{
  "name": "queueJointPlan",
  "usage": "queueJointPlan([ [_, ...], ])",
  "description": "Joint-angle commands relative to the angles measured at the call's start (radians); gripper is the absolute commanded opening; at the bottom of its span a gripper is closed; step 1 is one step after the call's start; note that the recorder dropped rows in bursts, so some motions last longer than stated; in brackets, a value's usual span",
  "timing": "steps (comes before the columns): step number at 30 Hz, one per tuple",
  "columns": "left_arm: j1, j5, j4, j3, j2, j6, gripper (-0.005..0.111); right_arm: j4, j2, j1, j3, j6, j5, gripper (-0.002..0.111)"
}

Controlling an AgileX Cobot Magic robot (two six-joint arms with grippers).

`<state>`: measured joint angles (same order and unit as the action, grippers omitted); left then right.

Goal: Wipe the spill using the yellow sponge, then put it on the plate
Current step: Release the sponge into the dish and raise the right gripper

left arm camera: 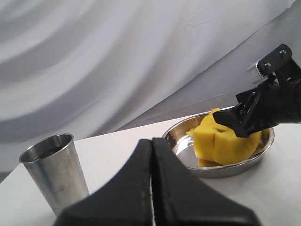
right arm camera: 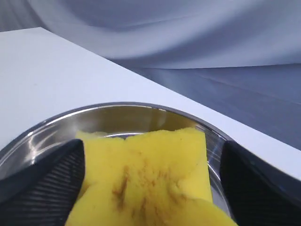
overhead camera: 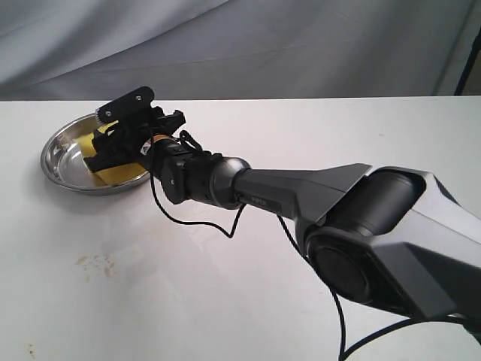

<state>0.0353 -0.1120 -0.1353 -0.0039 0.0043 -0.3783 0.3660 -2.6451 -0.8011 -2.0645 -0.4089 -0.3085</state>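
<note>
Evidently the job is close to its end. In the exterior view the thick, bright yellow sponge (overhead camera: 114,174) of foam lies inside the round, shallow stainless-steel plate (overhead camera: 58,167) at the far left of the white table (overhead camera: 188,308), with the right gripper (overhead camera: 100,140) reaching across and poised directly over it. Nearer the camera, well apart from the plate, only a faint brownish speckled smear marks the spill (overhead camera: 96,265), so the wiping looks done as far as this view shows. From the left wrist view, the left gripper (left arm camera: 152,146) hangs clenched on nothing, its two black jaws pressed together, beside a tapered steel cup (left arm camera: 54,169); beyond it the yellow sponge (left arm camera: 225,143) sits crumpled in the plate (left arm camera: 221,170) under the other arm's black pincer. In the right wrist view the jaws stand released, spread to either side of the sponge: one ribbed pad (right arm camera: 47,188) sits close against its edge, and bare steel shows before the other. I judge that what is left is only lifting clear.
</note>
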Motion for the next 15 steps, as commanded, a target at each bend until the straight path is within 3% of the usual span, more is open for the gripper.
queueJointPlan([
  [1, -0.004, 0.011, -0.002, 0.004, -0.004, 0.003, 0.000, 0.006, 0.029, -0.002, -0.007, 0.028, -0.032, 0.079],
  [8, -0.004, 0.011, -0.002, 0.004, -0.004, 0.003, 0.000, -0.030, 0.178, -0.004, -0.007, -0.056, 0.170, 0.073],
  [15, -0.004, 0.011, -0.002, 0.004, -0.004, 0.003, 0.000, -0.038, 0.335, 0.035, -0.005, -0.082, 0.439, 0.049],
])
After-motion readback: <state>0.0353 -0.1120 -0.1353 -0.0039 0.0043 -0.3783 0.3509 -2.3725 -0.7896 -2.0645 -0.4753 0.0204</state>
